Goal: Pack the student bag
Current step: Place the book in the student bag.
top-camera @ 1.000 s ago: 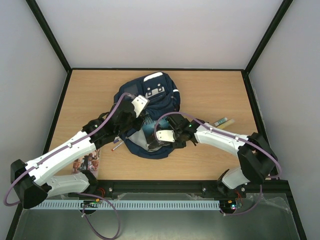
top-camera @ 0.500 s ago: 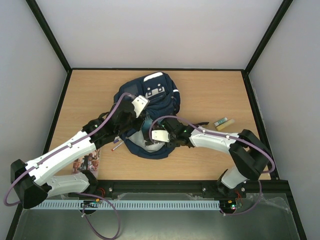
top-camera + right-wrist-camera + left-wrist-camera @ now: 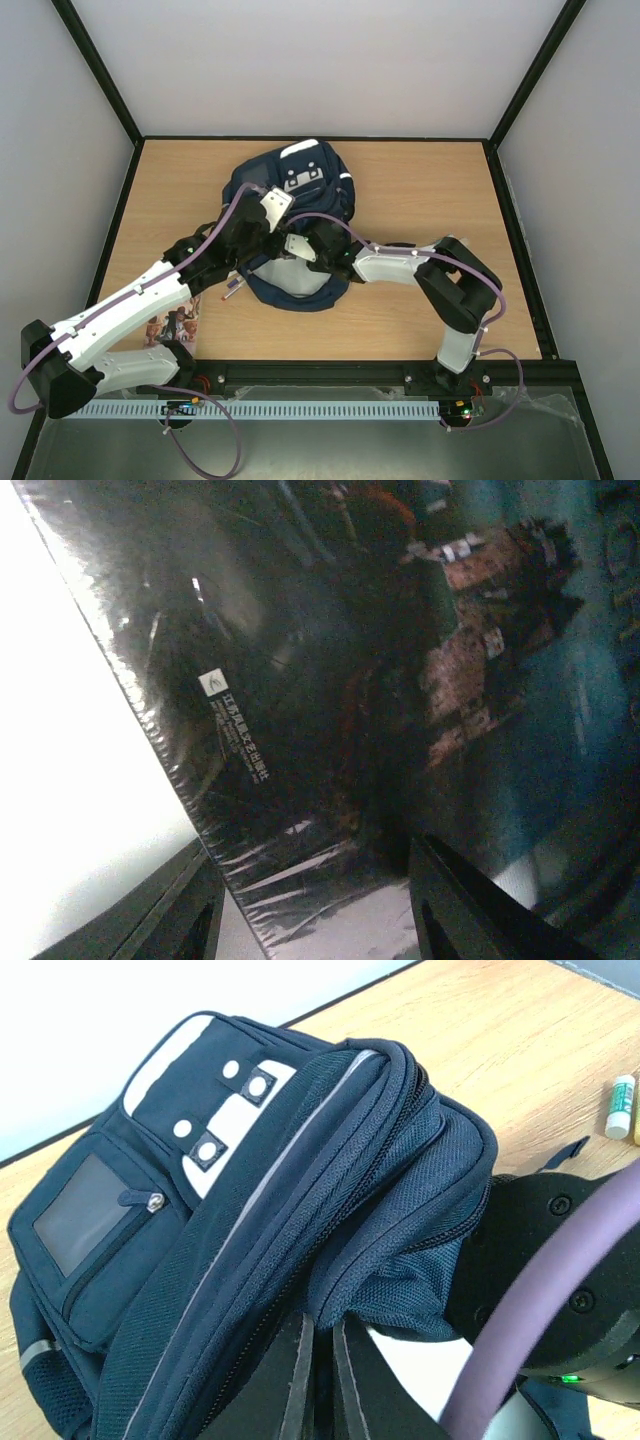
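The navy student bag (image 3: 300, 190) lies mid-table, its white-patched front pocket facing the back wall; it fills the left wrist view (image 3: 250, 1190). My left gripper (image 3: 270, 218) is shut on the fabric rim of the bag's main opening (image 3: 318, 1322) and holds it up. My right gripper (image 3: 292, 250) reaches into that opening. In the right wrist view its fingers (image 3: 455, 900) stand wide apart (image 3: 310, 890) around the near end of a shrink-wrapped book with a dark cover (image 3: 330, 680) that lies inside the bag.
A red and white pen (image 3: 232, 289) lies on the table left of the bag. A picture booklet (image 3: 176, 325) lies under my left arm. A glue stick (image 3: 620, 1107) and a dark strap end (image 3: 566, 1150) lie on the wood right of the bag.
My right arm has stretched left and gone deeper into the bag. The bag has slid towards the back wall. My left gripper has kept its hold on the rim.
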